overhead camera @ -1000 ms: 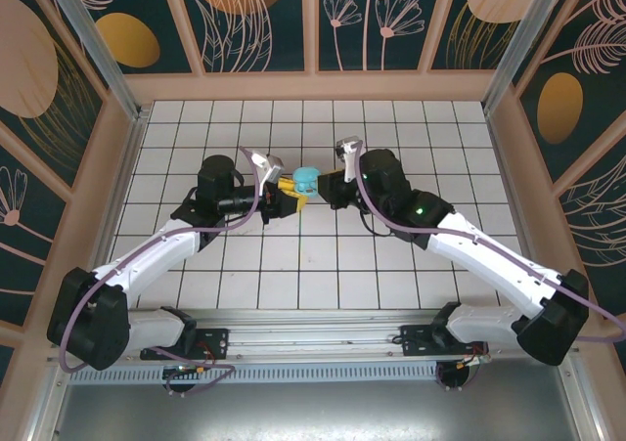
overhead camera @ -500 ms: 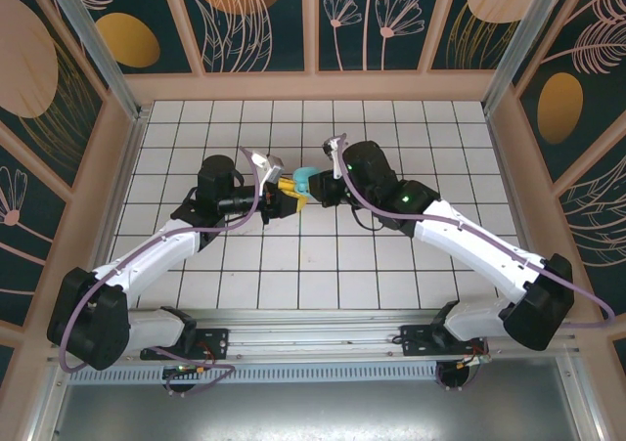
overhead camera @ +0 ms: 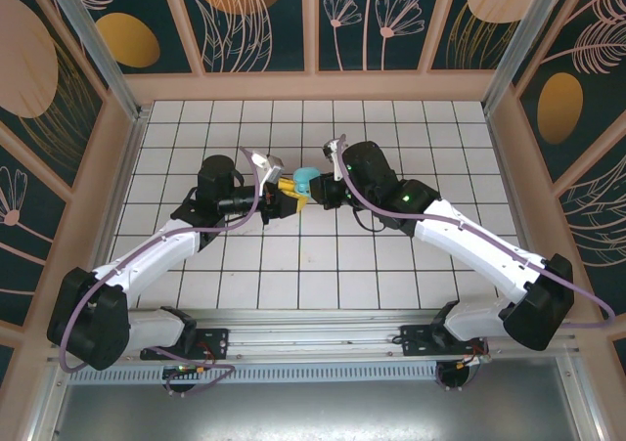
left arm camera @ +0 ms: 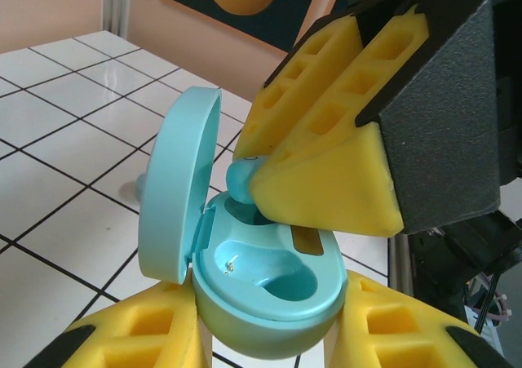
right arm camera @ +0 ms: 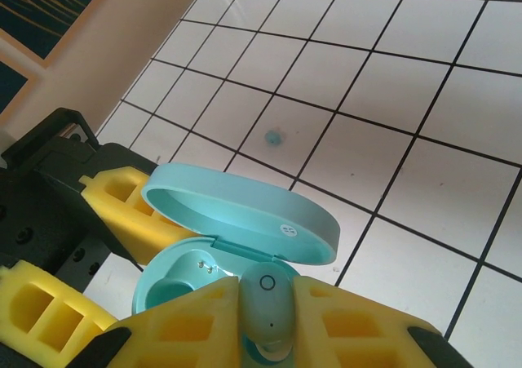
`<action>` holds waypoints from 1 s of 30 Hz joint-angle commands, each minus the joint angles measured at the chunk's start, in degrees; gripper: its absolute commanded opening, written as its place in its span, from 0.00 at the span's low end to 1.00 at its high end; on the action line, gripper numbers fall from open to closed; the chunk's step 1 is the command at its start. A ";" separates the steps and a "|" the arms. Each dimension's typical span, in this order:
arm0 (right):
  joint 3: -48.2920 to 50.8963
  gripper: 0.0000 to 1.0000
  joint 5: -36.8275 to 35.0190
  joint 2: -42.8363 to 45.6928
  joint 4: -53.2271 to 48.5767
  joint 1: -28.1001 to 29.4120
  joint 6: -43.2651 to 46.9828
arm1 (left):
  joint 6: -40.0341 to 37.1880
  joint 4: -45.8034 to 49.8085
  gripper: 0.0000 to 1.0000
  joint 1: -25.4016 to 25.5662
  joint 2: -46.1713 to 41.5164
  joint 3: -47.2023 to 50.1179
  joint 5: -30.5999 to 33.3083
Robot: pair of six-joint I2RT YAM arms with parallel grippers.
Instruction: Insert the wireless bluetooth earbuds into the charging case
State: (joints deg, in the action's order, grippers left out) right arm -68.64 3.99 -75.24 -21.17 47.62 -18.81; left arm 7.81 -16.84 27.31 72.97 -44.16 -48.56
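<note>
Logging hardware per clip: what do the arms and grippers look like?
Left arm and right arm: white links, black joints, a purple cable each; green light on the right. Left gripper and right gripper: black bodies, yellow pads with rectangular pockets.

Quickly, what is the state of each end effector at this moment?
Left end effector: closed, holding the open charging case.
Right end effector: closed, holding one earbud just above the case.
</note>
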 commanded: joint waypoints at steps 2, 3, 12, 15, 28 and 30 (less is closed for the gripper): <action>-2.55 0.22 2.37 -1.48 -2.60 0.29 -0.09 | 0.10 -1.37 0.21 -0.42 -0.72 -1.98 -1.08; -2.71 0.22 2.57 -1.62 -2.88 0.29 -0.03 | 0.11 -1.35 0.21 -0.42 -0.72 -1.98 -1.06; -3.97 0.31 2.87 -1.83 -5.02 0.29 -0.18 | 0.10 -1.38 0.21 -0.41 -0.75 -2.19 -0.93; -4.44 0.31 2.54 -1.73 -5.37 0.29 -0.57 | 0.01 -1.37 0.21 -0.42 -0.81 -2.09 -0.93; -6.35 0.36 1.46 -1.32 -5.62 0.02 -1.62 | -0.04 -1.20 0.21 -0.42 -1.34 -1.87 -0.85; -6.55 0.36 1.70 -1.01 -5.32 -0.07 -1.98 | -0.25 -0.98 0.21 -0.42 -1.43 -1.72 -0.78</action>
State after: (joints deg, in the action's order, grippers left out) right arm -72.90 5.89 -76.66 -26.00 47.62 -19.68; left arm 7.79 -16.47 27.27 72.90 -44.38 -48.80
